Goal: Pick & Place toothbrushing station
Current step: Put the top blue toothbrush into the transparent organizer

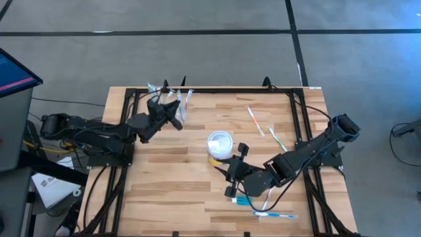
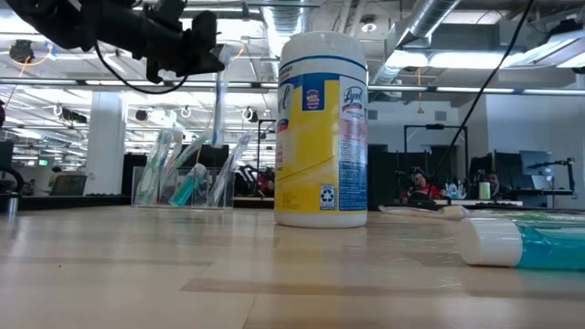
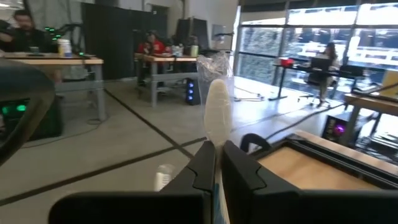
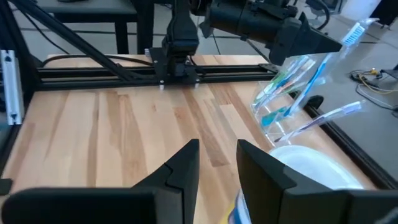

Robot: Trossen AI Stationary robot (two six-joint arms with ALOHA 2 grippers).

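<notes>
The left gripper (image 1: 176, 110) hangs over the table's far-left corner, its dark fingers pinched tight on a pale, wrapped toothbrush (image 3: 217, 112) whose lower end hangs below them. Just below it stands the toothbrushing station (image 2: 187, 187), a clear, glassy plastic stand whose cups blur together and whose base the arm partly covers from above. Near the middle, the right gripper (image 1: 235, 172) waits beside the round white-lidded tub (image 1: 220, 143) with jaws apart and empty, a teal tube (image 2: 521, 245) cut off at the low view's edge.
</notes>
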